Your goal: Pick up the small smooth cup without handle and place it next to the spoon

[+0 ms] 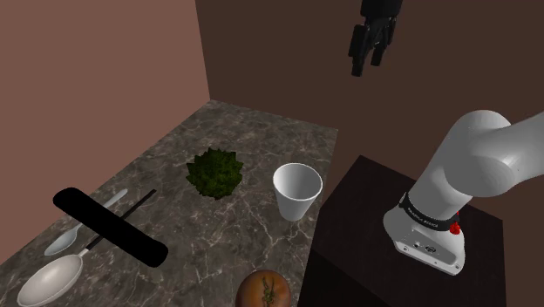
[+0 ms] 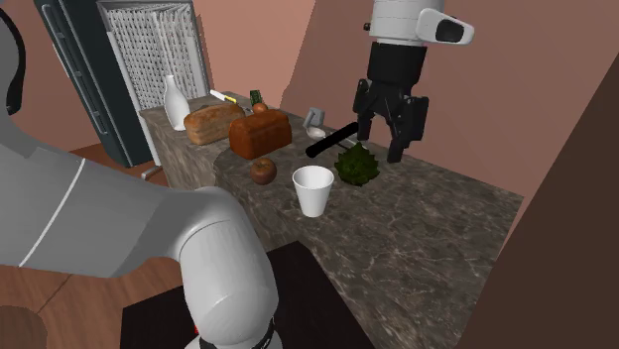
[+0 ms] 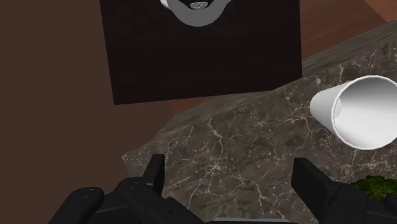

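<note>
Two black fingers (image 3: 156, 173) stand wide apart with nothing between them, since the gripper (image 1: 368, 57) hangs high above the marble counter (image 1: 261, 139), not yet lowered for a grasp. The small white handleless cup (image 1: 296, 190) stands upright on the counter's right side in the shoulder view, just beside the dark stand (image 1: 357, 209) and near a green leafy clump (image 1: 214, 173). The pale spoon (image 1: 61, 243) lies well apart at that view's near left, so the cup likely has to be carried across the counter.

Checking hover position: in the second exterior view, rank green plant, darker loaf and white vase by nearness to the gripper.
1. Green plant: nearly beneath the gripper.
2. Darker loaf: farther along the counter.
3. White vase: counter's far end.
</note>
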Robot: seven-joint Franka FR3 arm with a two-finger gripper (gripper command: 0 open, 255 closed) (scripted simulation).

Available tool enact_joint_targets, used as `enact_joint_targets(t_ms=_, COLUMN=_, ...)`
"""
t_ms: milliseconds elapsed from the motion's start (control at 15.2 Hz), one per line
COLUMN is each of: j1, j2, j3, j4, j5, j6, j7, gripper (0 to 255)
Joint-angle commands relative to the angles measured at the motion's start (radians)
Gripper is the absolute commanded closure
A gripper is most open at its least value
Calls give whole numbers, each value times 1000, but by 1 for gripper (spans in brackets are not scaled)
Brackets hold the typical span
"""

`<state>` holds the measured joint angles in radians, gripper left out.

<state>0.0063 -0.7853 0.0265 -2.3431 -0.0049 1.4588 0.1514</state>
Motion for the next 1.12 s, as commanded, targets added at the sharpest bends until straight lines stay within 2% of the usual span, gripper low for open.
enact_joint_targets(t_ms=0, j1=0, j2=0, j3=0, j4=0, j5=0, j6=0, j7=0, gripper=0)
enact_joint_targets(t_ms=594, j1=89, j2=-63, j3=71, j4=-280, j5=160, j6=297, j7=37, gripper=0)
enact_joint_targets(t_ms=1056, j1=191, j2=-17, j3=151, j4=-436, j5=308, j6=572, j7=50, gripper=0)
